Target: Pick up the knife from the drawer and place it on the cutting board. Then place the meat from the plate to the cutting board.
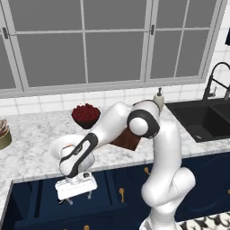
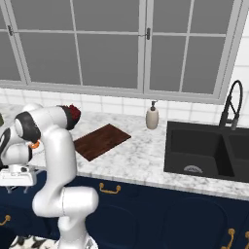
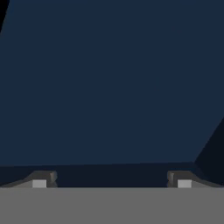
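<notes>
So my two-finger gripper (image 1: 76, 197) is hanging down inside the wide navy-blue drawer (image 1: 40, 197), which is pulled out below the marble counter edge, jaws spread as wide as they go and nothing between them. Looking along the hand, the two dark finger tips (image 3: 43, 179) sit far apart over bare dark blue drawer floor. The small black-handled knife isn't in that view, but from the left I can see its handle in the drawer, just left of my gripper. The dark reddish-brown wooden cutting board (image 2: 101, 140) is up on the counter behind the drawer and off to its right, toward the sink. My own arm covers part of it from the left side. The round white plate (image 1: 58, 148) sits on the counter just behind the drawer, mostly hidden by my forearm. From the right I can just catch an orange speck (image 2: 34, 144) by my elbow, probably the meat, but it's too small to swear to. Biggest worry: the knife isn't between my jaws, so I could close on nothing or bump the drawer floor. Lifting out, my elbow's close to that plate and could knock it.
</notes>
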Motion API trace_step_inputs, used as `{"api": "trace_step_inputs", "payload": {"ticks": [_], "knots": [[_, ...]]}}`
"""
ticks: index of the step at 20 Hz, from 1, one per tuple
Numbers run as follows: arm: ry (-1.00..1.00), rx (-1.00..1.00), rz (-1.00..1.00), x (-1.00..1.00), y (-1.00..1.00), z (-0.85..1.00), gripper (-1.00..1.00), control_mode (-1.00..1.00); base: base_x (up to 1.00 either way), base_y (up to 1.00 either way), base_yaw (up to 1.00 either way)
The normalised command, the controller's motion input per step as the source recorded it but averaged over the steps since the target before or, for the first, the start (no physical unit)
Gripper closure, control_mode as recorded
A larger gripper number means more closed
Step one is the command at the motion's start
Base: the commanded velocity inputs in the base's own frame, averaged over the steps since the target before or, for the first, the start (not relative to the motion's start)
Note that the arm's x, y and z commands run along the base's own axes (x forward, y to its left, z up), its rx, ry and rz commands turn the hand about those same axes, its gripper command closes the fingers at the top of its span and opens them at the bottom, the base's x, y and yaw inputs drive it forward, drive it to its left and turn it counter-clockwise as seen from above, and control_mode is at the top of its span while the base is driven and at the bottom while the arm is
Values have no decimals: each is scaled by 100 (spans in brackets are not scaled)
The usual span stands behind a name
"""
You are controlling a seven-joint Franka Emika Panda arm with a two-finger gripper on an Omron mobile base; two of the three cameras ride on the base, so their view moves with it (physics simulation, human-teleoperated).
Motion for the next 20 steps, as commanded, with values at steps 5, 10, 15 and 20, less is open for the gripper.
{"api": "trace_step_inputs", "payload": {"ticks": [5, 10, 15, 20], "knots": [[-2, -1, 3, -10, 0, -49, -100, -100, 0, 0, 0], [-1, 0, 6, -27, 0, -26, -100, -100, 0, 0, 0], [0, 1, 4, -49, 0, 0, -100, -100, 0, 0, 0], [0, 0, 1, -42, 0, 4, -100, -100, 0, 0, 0]]}}
